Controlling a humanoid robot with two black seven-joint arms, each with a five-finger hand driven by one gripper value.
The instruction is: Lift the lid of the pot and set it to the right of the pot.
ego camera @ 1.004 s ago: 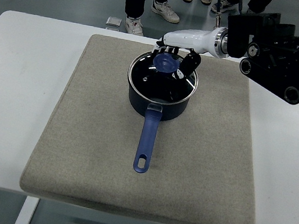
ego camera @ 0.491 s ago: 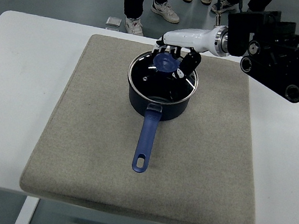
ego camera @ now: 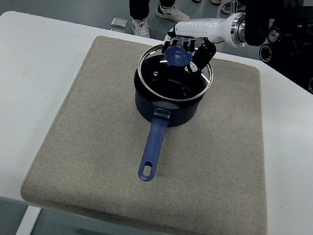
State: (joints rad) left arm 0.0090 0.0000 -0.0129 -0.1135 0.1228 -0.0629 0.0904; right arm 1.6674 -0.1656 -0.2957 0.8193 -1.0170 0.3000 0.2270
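Head view: right hand (ego camera: 187, 45) fingers (ego camera: 202, 54) grip lid (ego camera: 176, 73) knob (ego camera: 176, 55), raised above pot (ego camera: 164, 104).

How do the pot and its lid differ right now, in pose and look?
The lid is raised off the rim and tilted, held at its blue knob by the right hand; the pot sits flat on the mat. The lid is see-through with a metal rim; the pot is dark and opaque, with a long handle. Both have blue parts.

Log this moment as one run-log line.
stage: lifting | right hand: gripping knob of pot lid | pot lid: raised clear of pot | pot: on grey mat | left arm: out of view
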